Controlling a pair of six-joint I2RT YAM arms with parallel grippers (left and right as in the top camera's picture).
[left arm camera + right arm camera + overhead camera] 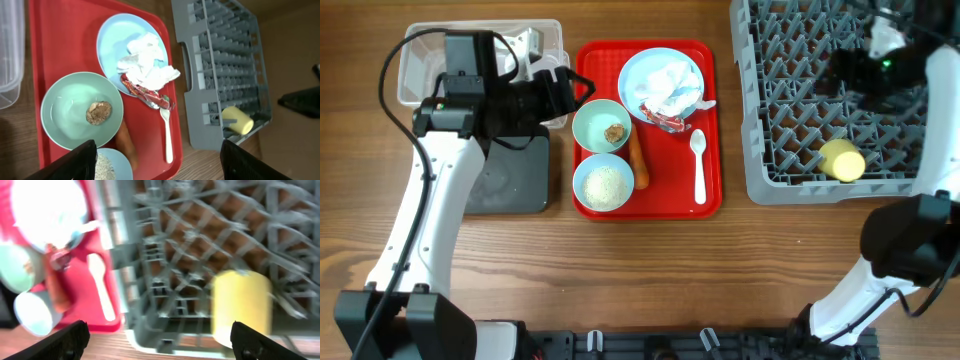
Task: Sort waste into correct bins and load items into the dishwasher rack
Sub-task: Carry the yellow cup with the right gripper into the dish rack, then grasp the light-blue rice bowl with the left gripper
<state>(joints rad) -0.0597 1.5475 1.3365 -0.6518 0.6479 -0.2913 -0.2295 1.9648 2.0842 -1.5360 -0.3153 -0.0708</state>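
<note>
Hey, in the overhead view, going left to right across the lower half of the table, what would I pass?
From the left: black tray → light blue bowl → carrot → white spoon → yellow cup, which lies in the grey rack.

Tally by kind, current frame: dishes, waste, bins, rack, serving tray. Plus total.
dishes: 5 (plate, green bowl, blue bowl, cup, spoon)
waste: 5 (rice, lump, carrot, tissue, wrapper)
bins: 2 (black tray, tub)
rack: 1
red tray: 1
total: 14
</note>
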